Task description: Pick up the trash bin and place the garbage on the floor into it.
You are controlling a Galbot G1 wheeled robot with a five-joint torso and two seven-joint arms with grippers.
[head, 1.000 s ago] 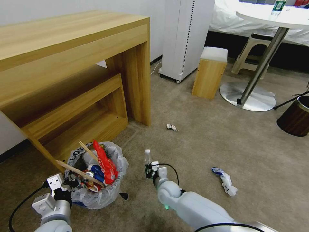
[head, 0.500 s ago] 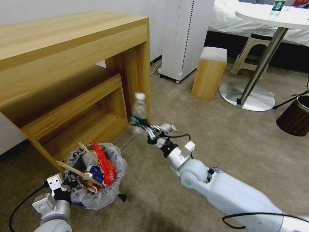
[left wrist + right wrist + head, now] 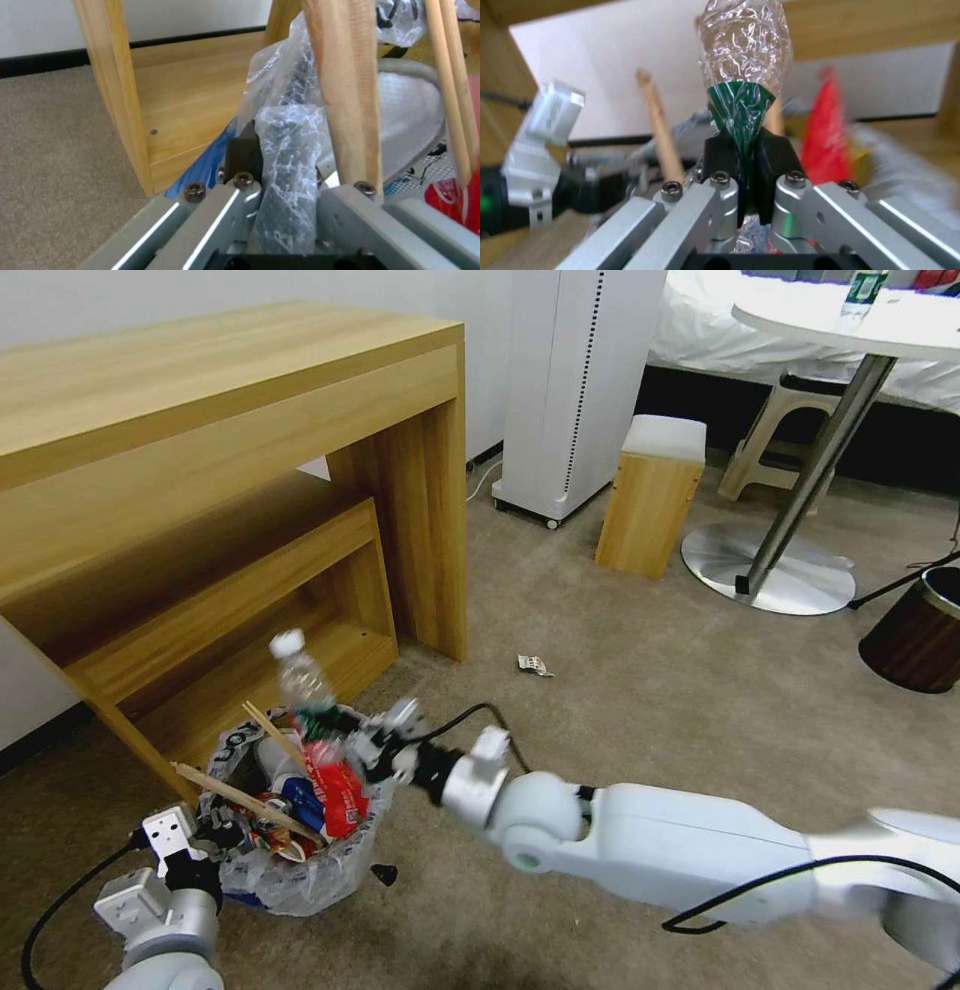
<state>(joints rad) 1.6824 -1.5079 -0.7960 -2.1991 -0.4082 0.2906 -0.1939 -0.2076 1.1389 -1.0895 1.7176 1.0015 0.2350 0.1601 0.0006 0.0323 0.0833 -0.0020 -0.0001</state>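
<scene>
Black fingers (image 3: pixel 720 153) pinching green-labelled bottle (image 3: pixel 744 67)

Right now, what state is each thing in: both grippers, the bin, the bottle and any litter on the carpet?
Right gripper: shut on the bottle, above the bin's rim.
Bottle: crushed, capped, tilted, held by its green label.
Left gripper: shut on the trash bin's bagged rim.
Trash bin: upright, heaped with litter, sticks jutting out.
Wrapper: lying loose on the floor.

- A wooden desk (image 3: pixel 230 420) with a low shelf stood against the wall.
- A white tower appliance (image 3: pixel 578 380) stood beside it.
- A small wooden stool (image 3: pixel 652 495) sat near a round white table (image 3: pixel 850 320).
- A dark brown bin (image 3: pixel 918 632) stood apart.
</scene>
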